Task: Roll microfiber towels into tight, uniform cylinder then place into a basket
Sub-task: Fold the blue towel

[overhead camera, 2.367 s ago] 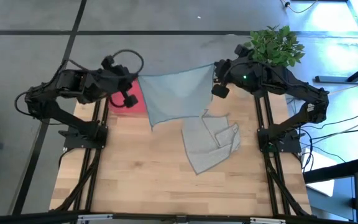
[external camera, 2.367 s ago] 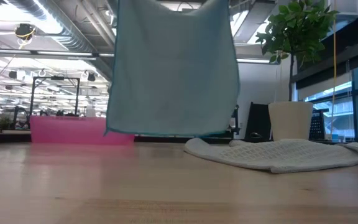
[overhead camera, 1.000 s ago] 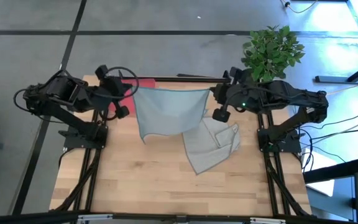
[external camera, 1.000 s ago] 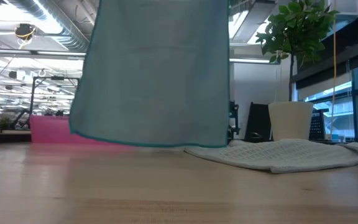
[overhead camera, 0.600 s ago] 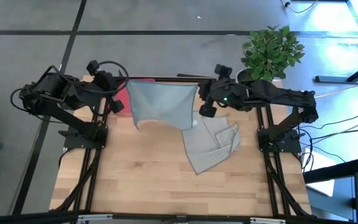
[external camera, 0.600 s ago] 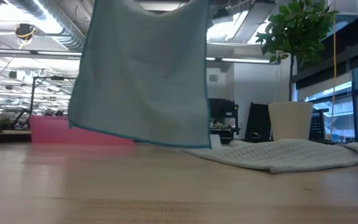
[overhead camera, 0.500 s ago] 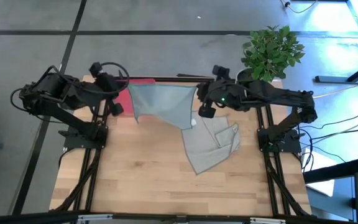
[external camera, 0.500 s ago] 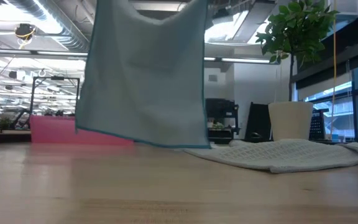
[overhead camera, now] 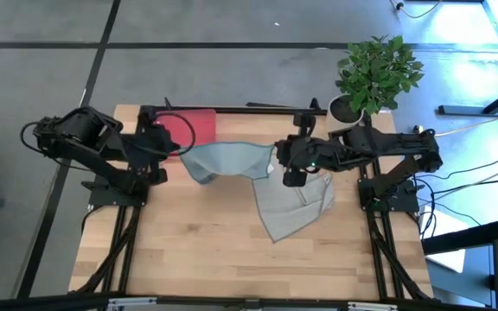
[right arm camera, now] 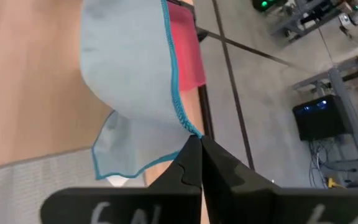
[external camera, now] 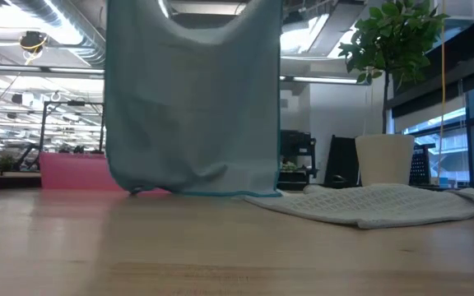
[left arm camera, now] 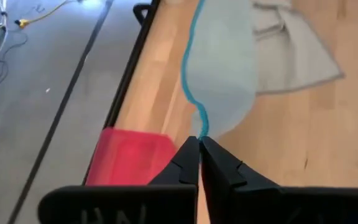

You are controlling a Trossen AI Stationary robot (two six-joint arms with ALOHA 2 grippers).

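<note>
Over the middle of the desk [overhead camera: 188, 250], the blue-teal towel [overhead camera: 225, 161] hangs between the two arms like a sheet on a line. The left claw [left arm camera: 199, 144] is closed on one top corner and the right claw [right arm camera: 195, 140] is clamped shut on the other; in each wrist view the teal hem runs right into the pinched dark fingers.

What has changed is the height. A moment ago the cloth swung clear of the wood, with daylight under its bottom edge in the low view. Now the arms have come down and drawn toward the near side, and the lower hem touches the desk, bunching a little at its left end. From above, the towel looks shorter and sags between the claws rather than stretching taut.

I read this as the lay-down step: the arms are spreading the cloth flat so that it can be rolled. No rolling has begun, so the task is at an early stage.

The grey towel [overhead camera: 294, 203] lies crumpled on the desk just beside the blue one, under the right claw, with the hanging hem close to or overlapping its edge; I cannot tell which. The red basket [overhead camera: 193, 123] sits at the far edge behind the left claw, nothing visible in it. A potted plant [overhead camera: 377, 67] stands at the far right corner.
</note>
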